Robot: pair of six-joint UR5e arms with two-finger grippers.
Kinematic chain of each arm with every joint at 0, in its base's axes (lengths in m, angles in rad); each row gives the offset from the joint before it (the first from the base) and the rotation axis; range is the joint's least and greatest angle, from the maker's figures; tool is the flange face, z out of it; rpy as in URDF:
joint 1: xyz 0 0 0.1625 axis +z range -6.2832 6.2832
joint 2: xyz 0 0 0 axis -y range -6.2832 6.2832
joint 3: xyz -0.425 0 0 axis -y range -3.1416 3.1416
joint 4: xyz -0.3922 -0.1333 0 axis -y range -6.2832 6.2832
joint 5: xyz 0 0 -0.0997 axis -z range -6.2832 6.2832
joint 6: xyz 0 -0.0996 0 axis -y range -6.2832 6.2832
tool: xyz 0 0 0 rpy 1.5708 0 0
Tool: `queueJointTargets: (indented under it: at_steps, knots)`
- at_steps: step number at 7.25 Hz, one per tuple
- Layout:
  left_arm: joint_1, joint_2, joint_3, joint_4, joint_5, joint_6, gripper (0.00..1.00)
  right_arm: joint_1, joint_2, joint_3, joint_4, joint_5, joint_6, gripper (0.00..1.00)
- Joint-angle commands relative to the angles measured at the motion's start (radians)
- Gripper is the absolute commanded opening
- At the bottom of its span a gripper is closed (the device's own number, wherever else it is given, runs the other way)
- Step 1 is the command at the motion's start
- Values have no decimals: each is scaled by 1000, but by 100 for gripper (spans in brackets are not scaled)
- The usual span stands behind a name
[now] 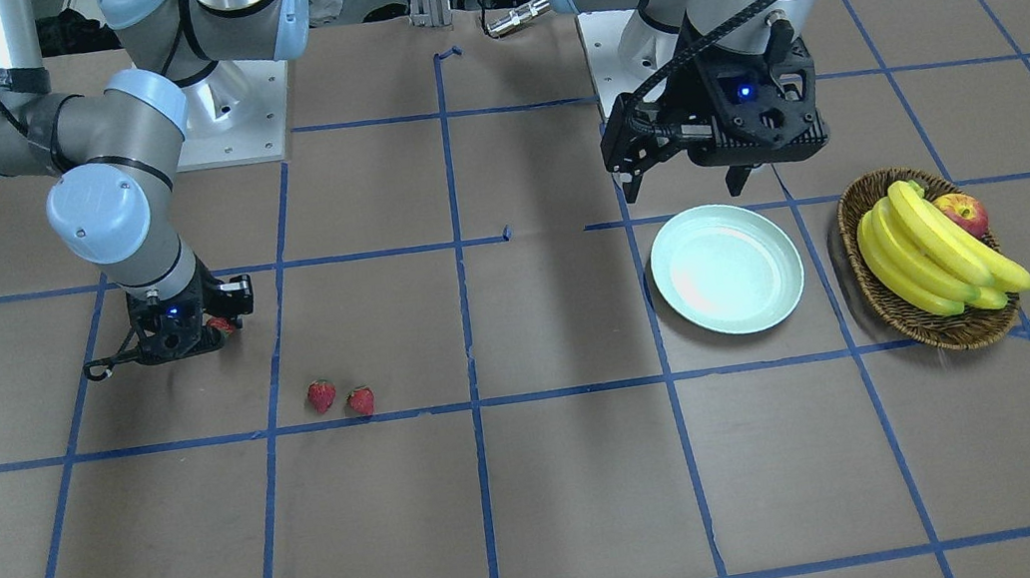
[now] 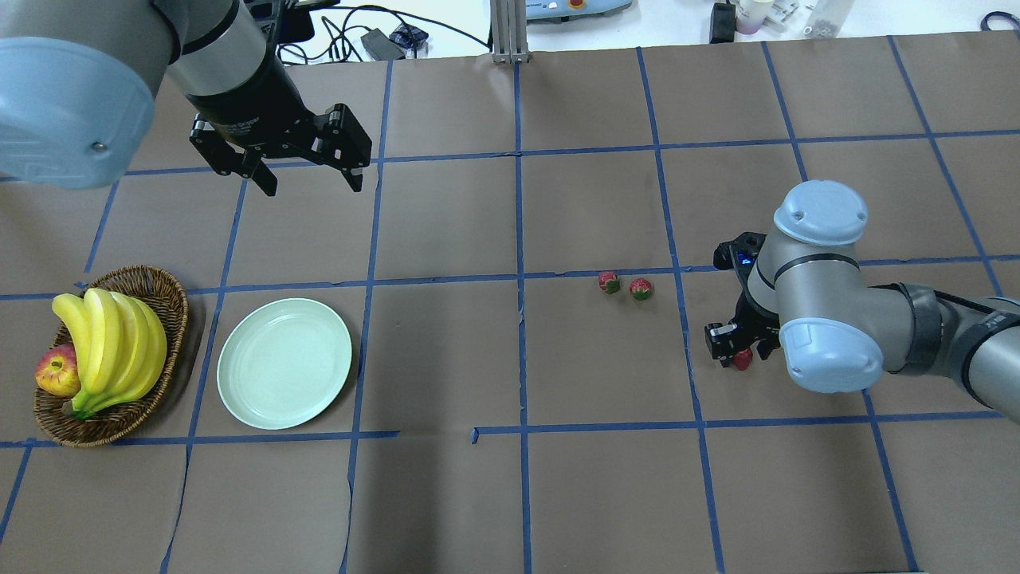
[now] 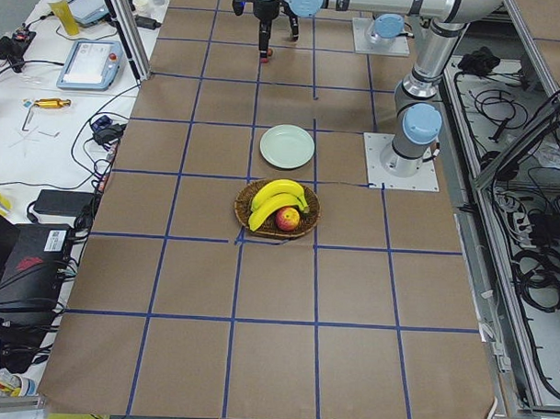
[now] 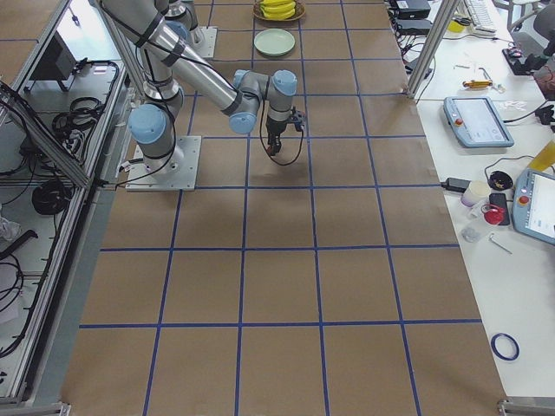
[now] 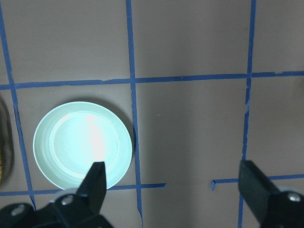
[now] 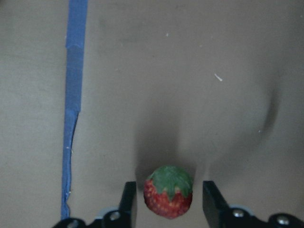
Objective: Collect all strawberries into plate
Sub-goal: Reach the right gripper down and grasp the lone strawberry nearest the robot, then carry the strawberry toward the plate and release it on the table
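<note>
Two strawberries (image 1: 320,395) (image 1: 361,401) lie side by side on the brown table; they also show in the overhead view (image 2: 610,281) (image 2: 641,288). A third strawberry (image 6: 168,192) sits between the fingers of my right gripper (image 6: 167,202), which is low at the table with small gaps on both sides of the berry. This berry shows red under the gripper in the overhead view (image 2: 743,359). The mint-green plate (image 2: 284,363) is empty and far from the berries. My left gripper (image 2: 313,189) is open and empty, held high beyond the plate (image 5: 82,145).
A wicker basket (image 2: 163,291) with bananas (image 2: 111,343) and an apple (image 2: 56,373) stands beside the plate, on the side away from the berries. Blue tape lines grid the table.
</note>
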Motion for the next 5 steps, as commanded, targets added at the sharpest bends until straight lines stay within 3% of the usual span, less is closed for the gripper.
queueJointTargets:
  at_steps: [1,2,3,4,5]
  knots:
    - [0,1,1,1,0,0,100,0,-5,-3,-8,8,9,0]
    - [0,1,1,1,0,1,100,3,-15,-12,-33,16,18,0]
    - [0,1,1,1,0,1,100,12,-16,-67,-34,90,56,0]
    - [0,1,1,3,0,1,100,46,-10,-145,-9,202,184,0]
    - [0,1,1,3,0,1,100,139,-1,-181,-5,215,337,0]
